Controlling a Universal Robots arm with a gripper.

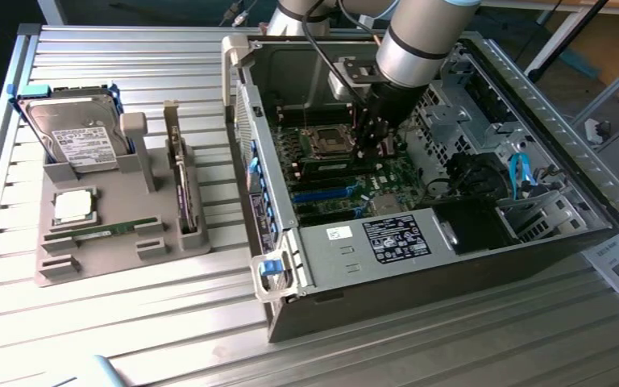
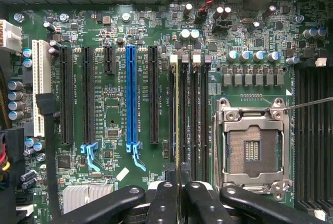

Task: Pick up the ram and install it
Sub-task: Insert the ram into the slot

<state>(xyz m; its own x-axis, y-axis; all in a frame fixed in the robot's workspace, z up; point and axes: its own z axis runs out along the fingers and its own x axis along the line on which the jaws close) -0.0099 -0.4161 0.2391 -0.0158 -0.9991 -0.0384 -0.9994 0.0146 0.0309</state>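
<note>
My gripper [image 1: 372, 139] reaches down inside the open computer case [image 1: 525, 89], over the motherboard beside the processor socket [image 1: 328, 142]. In the wrist view its black fingers [image 2: 165, 195] are shut on the ram [image 2: 178, 110]. The ram shows edge-on as a thin green-yellow strip running away from the gripper [image 2: 180, 185]. It stands upright along the first of the black memory slots [image 2: 191, 109], between the long expansion slots and the open processor socket [image 2: 253, 146]. How deep it sits in the slot I cannot tell.
A grey tray [image 1: 94, 258] at the exterior view's left carries a hard drive [image 1: 81, 137], a silver processor chip [image 1: 74, 206], another green stick [image 1: 105, 231] and an upright expansion card [image 1: 184, 193]. A blue slot [image 2: 130, 94] and case walls flank the gripper.
</note>
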